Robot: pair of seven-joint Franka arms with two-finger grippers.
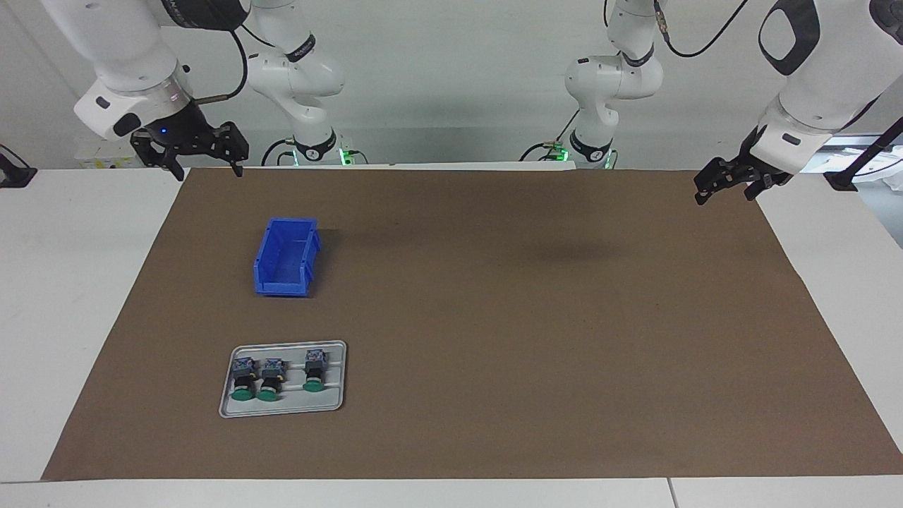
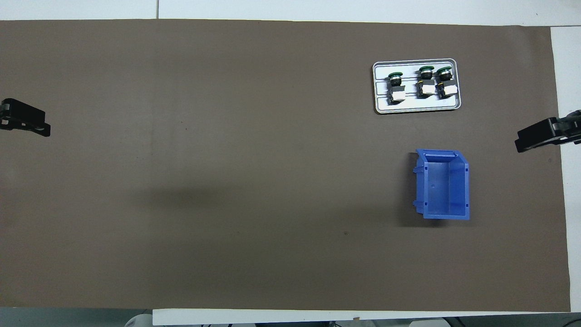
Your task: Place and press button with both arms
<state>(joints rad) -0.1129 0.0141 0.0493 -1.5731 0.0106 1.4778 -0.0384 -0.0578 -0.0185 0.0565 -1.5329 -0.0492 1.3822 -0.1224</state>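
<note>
Three green-capped buttons [image 1: 314, 369] lie on one grey tray [image 1: 282, 409], farther from the robots than the one blue bin [image 1: 286, 257]. No lettering legible. Left gripper [image 1: 726, 185] and right gripper [image 1: 204, 164] hang spread wide, holding nothing, over the bench [image 1: 42, 282] edges.

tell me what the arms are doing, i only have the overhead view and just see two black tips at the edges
Observer: Both wait raised. The right gripper hangs open over the middle of the mat's short side, at the right arm's end.
Operator: and the left one
Observer: The left gripper hangs open over the mat's other short side, holding nothing.
Operator: anything at the robots' end i can't see
Observer: The same two arms' green-lit bases stand at the table's edge.
Operator: are the buttons upright in the tray
Observer: No. All three green push-buttons lie on their sides in the grey tray, caps pointing away from the robots; the blue bin nearer the robots looks empty.
</note>
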